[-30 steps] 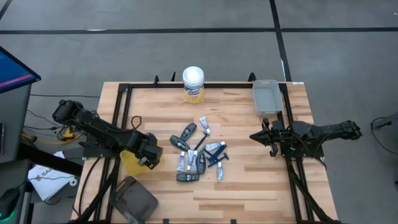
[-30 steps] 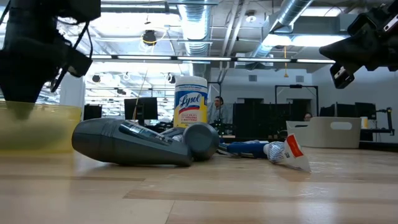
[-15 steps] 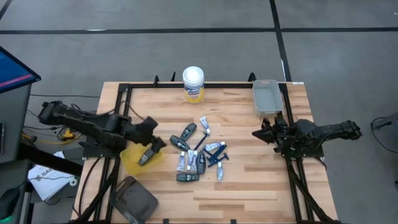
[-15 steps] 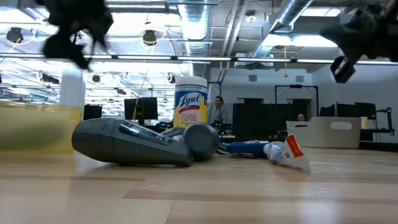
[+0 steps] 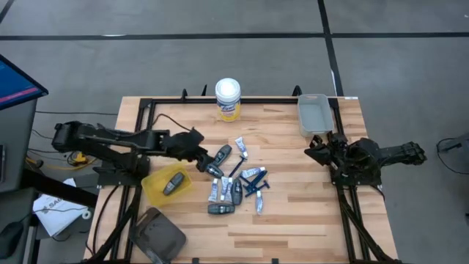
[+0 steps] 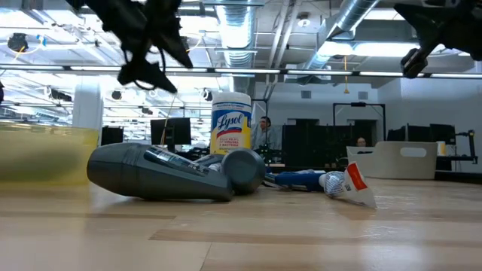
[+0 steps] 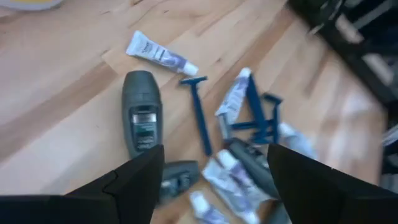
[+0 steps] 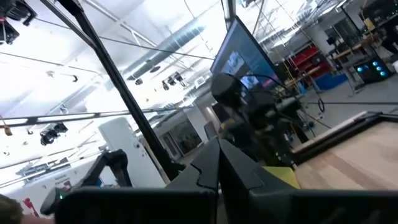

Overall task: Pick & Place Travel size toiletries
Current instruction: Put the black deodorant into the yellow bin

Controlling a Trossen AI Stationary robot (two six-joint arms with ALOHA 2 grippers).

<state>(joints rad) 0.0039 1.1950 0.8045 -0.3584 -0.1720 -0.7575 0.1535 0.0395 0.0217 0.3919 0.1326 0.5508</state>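
The toiletries lie in a loose pile (image 5: 234, 180) mid-table: dark grey sticks (image 7: 142, 112), white tubes with blue print (image 7: 160, 54) and thin blue razors (image 7: 199, 112). One more grey stick (image 5: 173, 182) lies flat in the yellow bin (image 5: 155, 192). My left gripper (image 5: 196, 139) hangs open and empty above the table, just left of the pile; in its wrist view (image 7: 214, 180) the pile shows between its spread fingers. My right gripper (image 5: 315, 150) is shut and empty, raised near the table's right edge, right of the pile.
A tall white canister with a yellow label (image 5: 228, 99) stands near the far edge. A clear tub (image 5: 314, 115) sits at the far right corner. A dark grey lid-like thing (image 5: 157, 235) lies at the near left corner. Bare wood lies near of the pile.
My left gripper rose out of the yellow bin and swung toward the table's far and right side, up to the pile. A dark grey stick now lies in the bin where the gripper stood. My right gripper drew back a little toward the right edge.
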